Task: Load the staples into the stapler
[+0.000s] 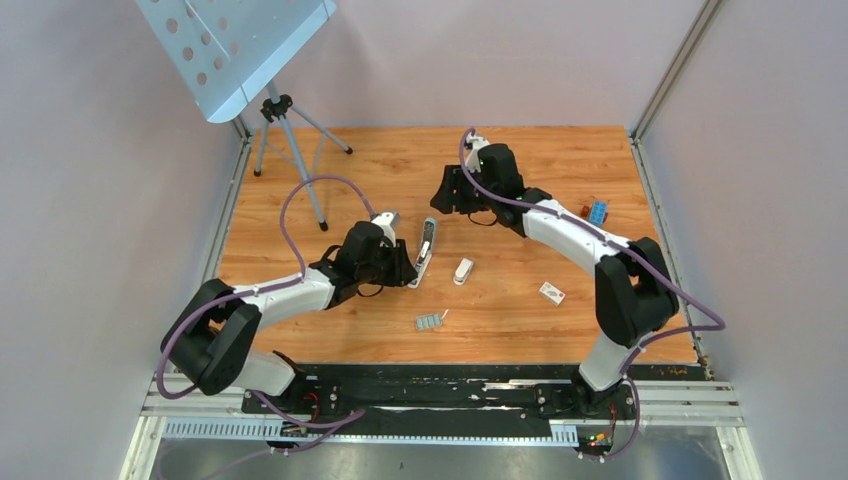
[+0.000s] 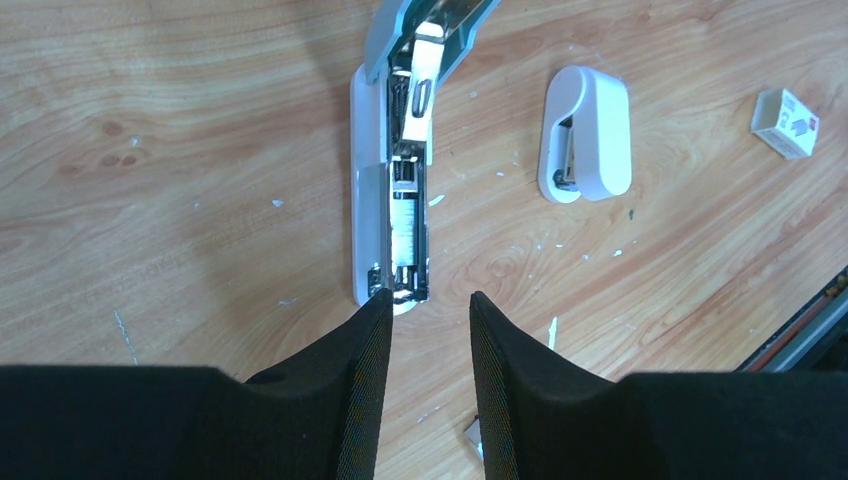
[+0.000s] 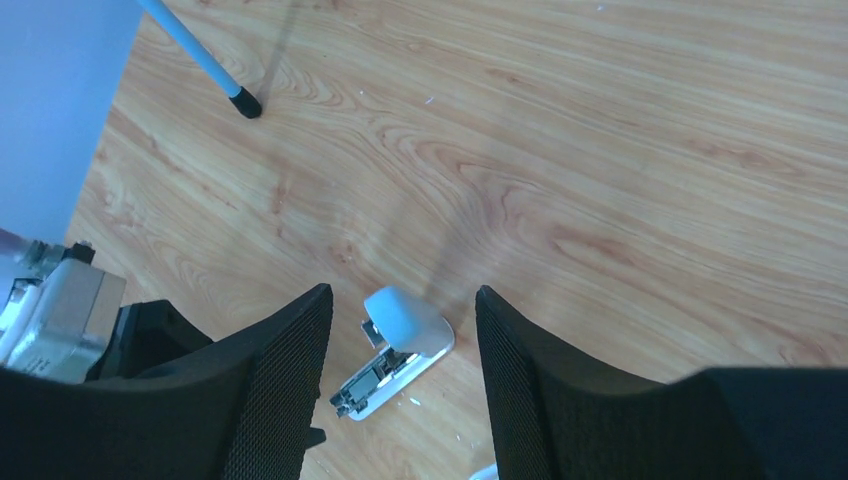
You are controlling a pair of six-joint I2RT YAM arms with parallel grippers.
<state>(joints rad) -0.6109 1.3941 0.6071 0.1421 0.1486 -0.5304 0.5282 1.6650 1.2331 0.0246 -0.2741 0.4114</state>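
Note:
The stapler (image 1: 427,250) lies in the middle of the table with its pale blue top swung up and its metal channel (image 2: 400,200) bare. My left gripper (image 2: 430,305) is at its near end. The jaws stand a narrow gap apart with nothing between them, and the left fingertip (image 2: 375,315) is above the white base. My right gripper (image 3: 400,295) hangs open above the far end, where the raised blue top (image 3: 405,318) shows between its fingers from well below. The staples (image 1: 430,321) lie on the wood nearer the arms, apart from both grippers.
A small white rounded device (image 1: 463,271) (image 2: 585,135) lies just right of the stapler. A small white box (image 1: 552,292) (image 2: 787,122) sits further right, and a colourful brick block (image 1: 596,210) is near the right wall. A perforated metal stand on a tripod (image 1: 285,130) occupies the back left.

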